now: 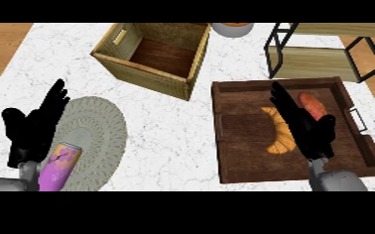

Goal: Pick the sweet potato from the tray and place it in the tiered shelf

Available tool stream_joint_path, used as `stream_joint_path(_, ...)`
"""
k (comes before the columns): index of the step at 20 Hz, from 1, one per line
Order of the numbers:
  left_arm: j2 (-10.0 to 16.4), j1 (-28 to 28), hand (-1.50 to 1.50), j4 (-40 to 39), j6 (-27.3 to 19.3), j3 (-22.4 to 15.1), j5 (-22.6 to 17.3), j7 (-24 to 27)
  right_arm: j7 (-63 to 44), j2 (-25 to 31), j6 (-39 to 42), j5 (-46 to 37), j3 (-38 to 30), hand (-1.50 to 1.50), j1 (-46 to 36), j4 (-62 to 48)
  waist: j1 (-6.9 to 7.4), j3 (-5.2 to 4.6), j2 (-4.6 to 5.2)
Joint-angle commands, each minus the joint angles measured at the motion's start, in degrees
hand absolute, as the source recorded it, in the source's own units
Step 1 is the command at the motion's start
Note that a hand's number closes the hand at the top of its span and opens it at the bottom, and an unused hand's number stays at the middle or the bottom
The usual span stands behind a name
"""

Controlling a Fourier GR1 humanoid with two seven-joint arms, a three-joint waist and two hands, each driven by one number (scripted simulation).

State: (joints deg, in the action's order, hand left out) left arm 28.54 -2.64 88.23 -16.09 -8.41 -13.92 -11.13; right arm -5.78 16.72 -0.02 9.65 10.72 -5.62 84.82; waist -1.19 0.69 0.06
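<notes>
Here we are over the tray [245,129], and our right hand [313,138] hangs above its right half with the fingers straight and spread apart, nothing in them yet. The sweet potato [314,107] lies in the tray's far right part, a reddish piece just beside our fingers on their outer side, with its near end tucked under the hand. The croissant [280,133] curves along the inner side of the same fingers, so we're parked right between the two, and that's the catch.

We reckon the step in hand is the approach for the grasp. To do it well, we'd shift the hand a touch outward and away from us, so the palm sits over the middle of the sweet potato rather than over the gap. It lies lengthways away from us, so we'd close across its narrow width — thumb on one flank, fingers on the other — and keep clear of the croissant and the tray's right wall. Then we'd lift straight up before swinging out to the tiered shelf [315,62], which stands just beyond the tray's far edge.

Our left hand [33,129] rests open, fingers up, at the left edge of the desk [168,124] — no part in this one.
</notes>
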Motion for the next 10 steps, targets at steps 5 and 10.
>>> stream_joint_path(5,-1.13,-4.50,0.00,4.38,2.87,-2.16,0.42,3.43,9.11,-1.97,23.63,22.53,-4.90,1.50,-14.22,4.34,4.23,0.12,0.16)
stream_joint_path(10,-2.21,-6.05,0.00,6.96,5.49,-3.91,-1.08,3.45,10.42,18.08,37.77,15.62,-9.64,-1.50,-16.44,-12.27,5.21,-0.25,2.00)
